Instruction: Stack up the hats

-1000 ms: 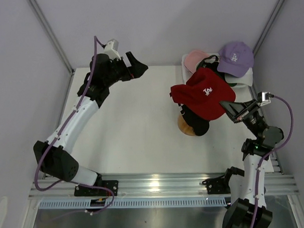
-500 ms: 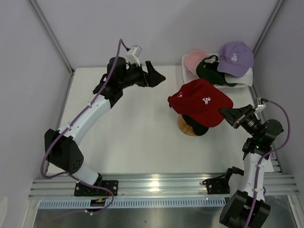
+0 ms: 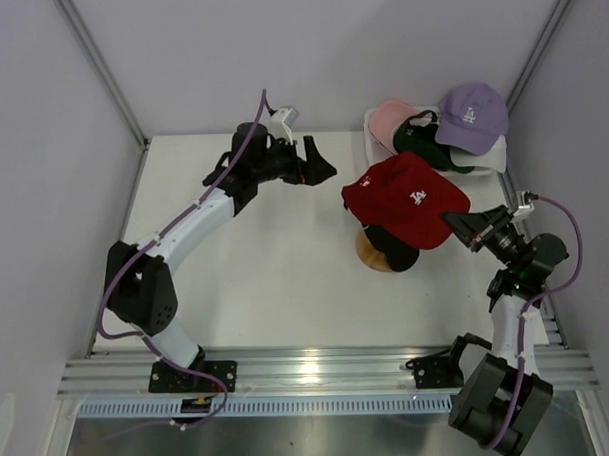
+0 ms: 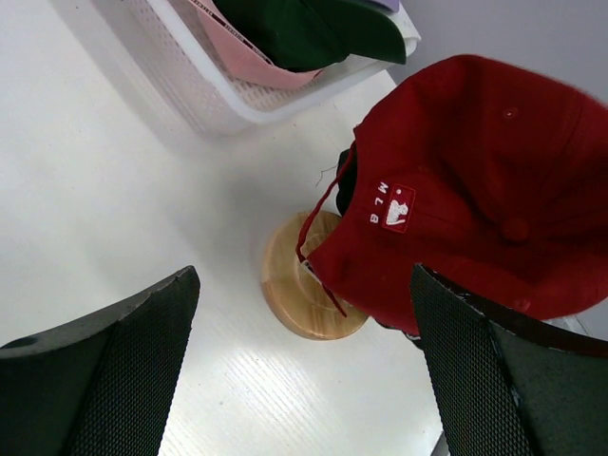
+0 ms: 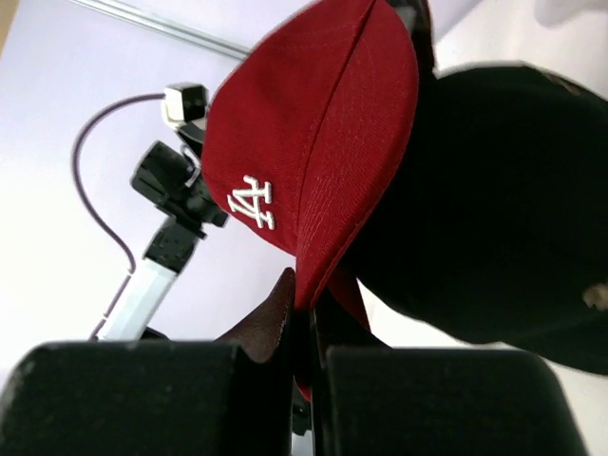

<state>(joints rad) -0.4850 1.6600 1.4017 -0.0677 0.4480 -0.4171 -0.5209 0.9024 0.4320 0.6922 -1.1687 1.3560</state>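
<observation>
The red cap (image 3: 408,196) with a white logo hangs over a black cap (image 3: 397,253) that sits on the wooden stand (image 3: 369,254). My right gripper (image 3: 463,227) is shut on the red cap's edge (image 5: 323,142) at its right side, and the black cap (image 5: 494,209) lies just beneath. My left gripper (image 3: 317,167) is open and empty, up left of the red cap (image 4: 475,190) and apart from it. Pink (image 3: 389,118), lavender (image 3: 471,114), dark (image 3: 422,144) and white (image 3: 479,162) caps lie in the basket.
The white mesh basket (image 3: 499,153) stands at the back right, close behind the stand; it also shows in the left wrist view (image 4: 204,100), with the wooden stand (image 4: 299,304) below it. Grey walls close in at left, right and back.
My left arm has swung right and stretched towards the red cap. My right gripper has shifted the red cap slightly down over the black cap on the stand.
</observation>
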